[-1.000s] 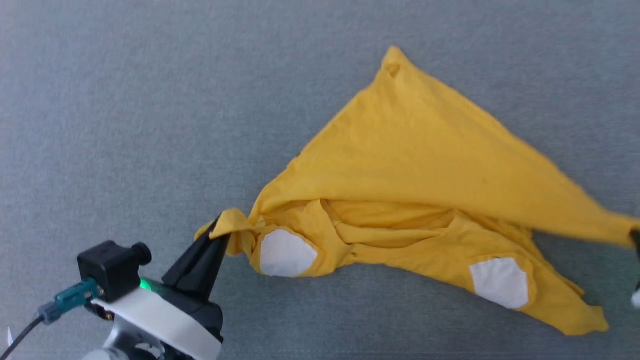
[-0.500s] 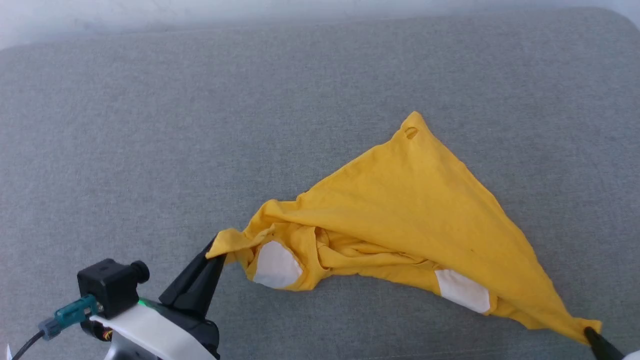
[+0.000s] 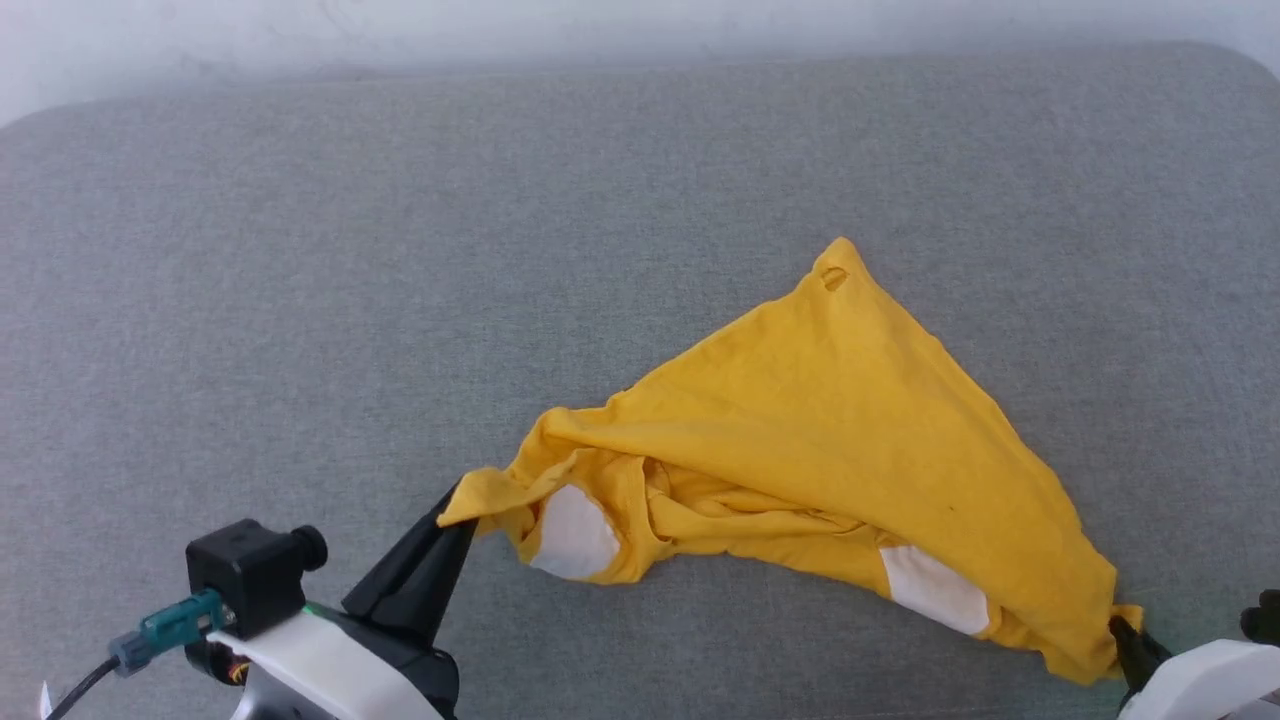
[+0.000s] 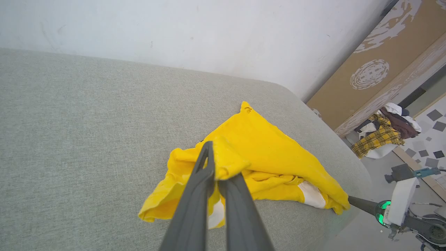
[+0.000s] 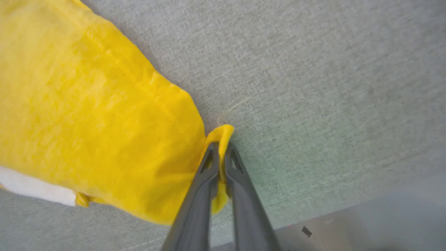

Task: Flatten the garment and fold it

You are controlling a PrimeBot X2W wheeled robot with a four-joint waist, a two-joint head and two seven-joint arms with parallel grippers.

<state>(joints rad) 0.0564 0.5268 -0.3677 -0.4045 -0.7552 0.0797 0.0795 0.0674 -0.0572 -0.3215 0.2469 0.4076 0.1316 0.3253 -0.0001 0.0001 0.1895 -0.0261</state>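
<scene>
On grey woven upholstered cushion [image 3: 300, 300], bright yellow fabric T-shirt [image 3: 840, 420] was seen bunched in rough triangle, plain top layer draped partly over crumpled folds and two white patches [image 3: 575, 535]; its left corner was held pinched by clenched left gripper [image 3: 457, 508]; right corner was held by clenched right gripper [image 3: 1122, 632] near cushion's front edge; white wall [image 4: 174, 28], brown patterned board [image 4: 376, 69] and heap of clothes [image 4: 383, 136] were noted beyond.
</scene>
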